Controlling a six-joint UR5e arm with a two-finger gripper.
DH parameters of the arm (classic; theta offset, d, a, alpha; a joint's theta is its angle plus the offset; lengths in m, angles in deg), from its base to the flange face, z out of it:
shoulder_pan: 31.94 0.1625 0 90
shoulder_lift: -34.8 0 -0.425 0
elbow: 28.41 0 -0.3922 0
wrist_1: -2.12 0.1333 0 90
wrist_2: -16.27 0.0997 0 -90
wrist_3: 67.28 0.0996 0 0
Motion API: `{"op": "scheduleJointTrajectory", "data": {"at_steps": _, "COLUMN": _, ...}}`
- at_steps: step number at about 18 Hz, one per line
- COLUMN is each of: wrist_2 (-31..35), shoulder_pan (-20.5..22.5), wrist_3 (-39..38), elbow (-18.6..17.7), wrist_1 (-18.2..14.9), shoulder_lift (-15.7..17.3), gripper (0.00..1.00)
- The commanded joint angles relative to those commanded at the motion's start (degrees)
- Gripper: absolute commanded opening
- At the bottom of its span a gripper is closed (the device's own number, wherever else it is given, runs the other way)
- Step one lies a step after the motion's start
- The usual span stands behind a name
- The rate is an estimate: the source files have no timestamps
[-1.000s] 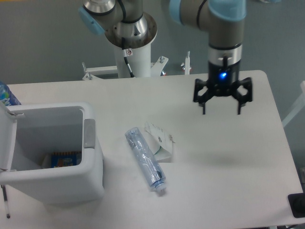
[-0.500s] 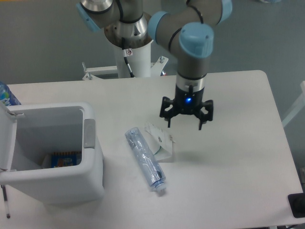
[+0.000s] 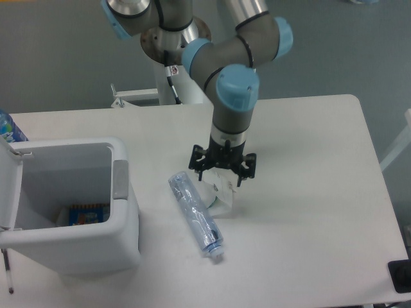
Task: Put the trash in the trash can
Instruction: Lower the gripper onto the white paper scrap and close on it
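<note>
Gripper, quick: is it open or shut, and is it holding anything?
Gripper: open, fingers spread above the white paper carton piece, holding nothing.

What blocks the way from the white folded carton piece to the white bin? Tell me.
The long clear bluish plastic bottle lies on the table between the white folded paper carton piece and the open boxy white plastic bin. Nothing separates the open claw from the carton.
</note>
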Motion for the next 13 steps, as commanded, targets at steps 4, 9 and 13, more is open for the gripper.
{"op": "scheduleJointTrajectory", "data": {"at_steps": 4, "wrist_2": 2.3, "shoulder_pan": -0.3, "wrist_3": 0.0, "elbow": -0.3, "wrist_1": 1.6, "shoulder_lift": -0.9, "gripper": 1.0}}
{"op": "scheduleJointTrajectory", "data": {"at_steps": 9, "wrist_2": 5.5, "shoulder_pan": -1.3, "wrist_3": -1.5, "elbow": 0.3, "wrist_1": 1.6, "shoulder_lift": -1.6, "gripper": 0.88}}
{"op": "scheduleJointTrajectory", "data": {"at_steps": 13, "wrist_2": 6.0, "shoulder_pan": -1.3, "wrist_3": -3.4, "elbow": 0.8, "wrist_1": 1.7, "shoulder_lift": -2.0, "gripper": 0.67}}
